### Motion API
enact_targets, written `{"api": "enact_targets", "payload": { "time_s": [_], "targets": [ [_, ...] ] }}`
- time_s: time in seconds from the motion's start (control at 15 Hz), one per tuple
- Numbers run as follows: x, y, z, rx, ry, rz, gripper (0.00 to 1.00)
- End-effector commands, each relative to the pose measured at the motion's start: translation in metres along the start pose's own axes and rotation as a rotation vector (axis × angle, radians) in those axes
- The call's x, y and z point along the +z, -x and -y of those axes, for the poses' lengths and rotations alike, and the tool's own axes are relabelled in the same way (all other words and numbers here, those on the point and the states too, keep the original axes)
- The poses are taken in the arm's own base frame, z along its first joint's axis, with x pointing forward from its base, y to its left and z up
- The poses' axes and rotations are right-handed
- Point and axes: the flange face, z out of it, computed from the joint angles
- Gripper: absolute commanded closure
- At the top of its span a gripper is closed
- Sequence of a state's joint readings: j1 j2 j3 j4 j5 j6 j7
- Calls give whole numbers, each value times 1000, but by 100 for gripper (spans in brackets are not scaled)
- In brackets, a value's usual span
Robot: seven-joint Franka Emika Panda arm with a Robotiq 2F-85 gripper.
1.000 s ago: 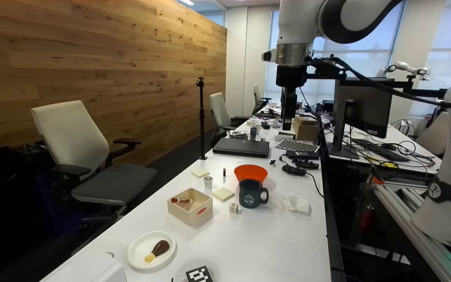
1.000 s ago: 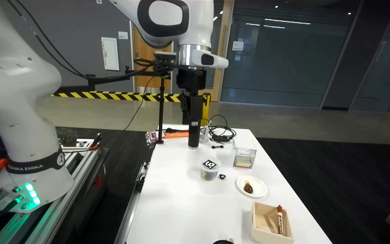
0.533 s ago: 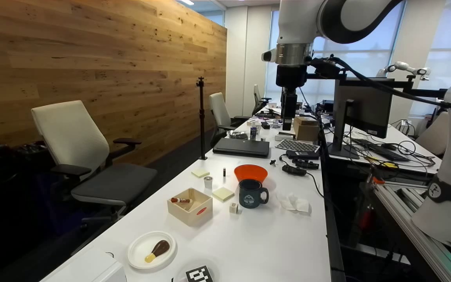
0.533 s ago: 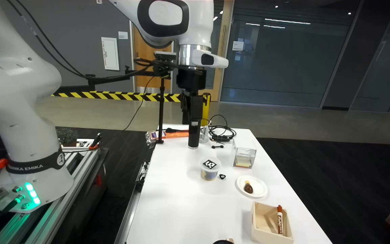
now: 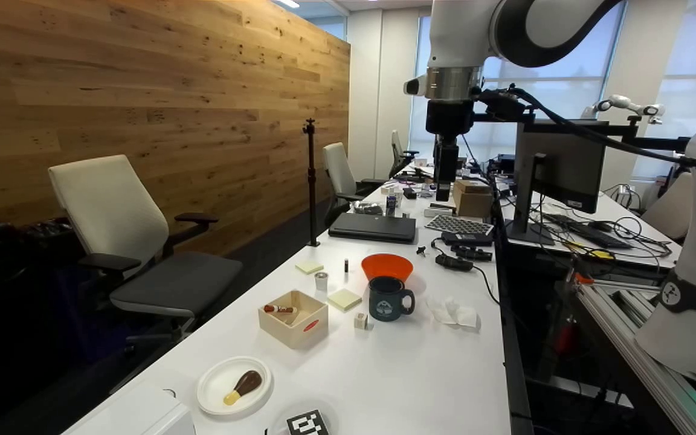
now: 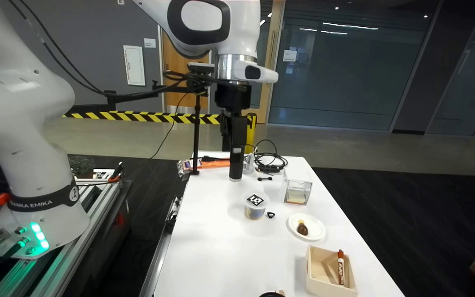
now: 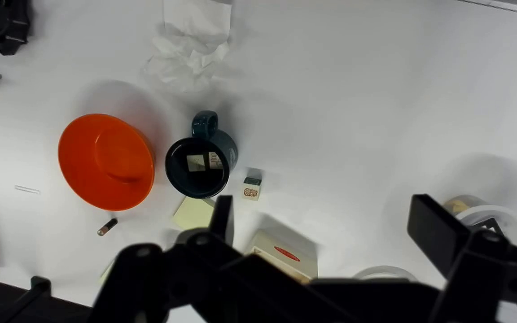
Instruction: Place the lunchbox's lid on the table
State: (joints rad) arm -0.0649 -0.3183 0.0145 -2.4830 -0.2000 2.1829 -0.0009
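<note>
The lid is the flat piece with the square black-and-white pattern, in an exterior view [image 6: 255, 200]. There it lies on a small clear round tub [image 6: 254, 213] with yellowish contents. The lid also shows at the bottom edge of an exterior view [image 5: 307, 423] and at the right of the wrist view [image 7: 489, 224], partly behind a finger. No low lunchbox with reddish-brown contents can be made out. The white table [image 5: 420, 374] fills the wrist view below me. My gripper [image 7: 321, 206] is open and empty, high above the table, in both exterior views [image 5: 443, 193] [image 6: 235, 175].
A tan square box [image 5: 293, 329] with a marker and a white plate [image 5: 214, 389] with a brown item stand near the tub. A dark mug [image 5: 384, 305], an orange bowl [image 5: 387, 266], sticky notes [image 5: 344, 299] and tissue [image 5: 454, 314] lie farther along. A clear box [image 6: 297, 192] stands beside the tub.
</note>
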Motion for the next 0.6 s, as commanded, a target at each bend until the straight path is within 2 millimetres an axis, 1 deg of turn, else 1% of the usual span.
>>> {"api": "enact_targets", "payload": {
  "time_s": [0.0,0.13,0.27,0.53],
  "targets": [
    [0,0,0,0,0,1,0],
    [-3,-6,-1,5,-2,-26,0],
    [-8,-18,2,-2,-4,-80,0],
    [-19,-57,15,-67,-11,-230,0]
  ]
}}
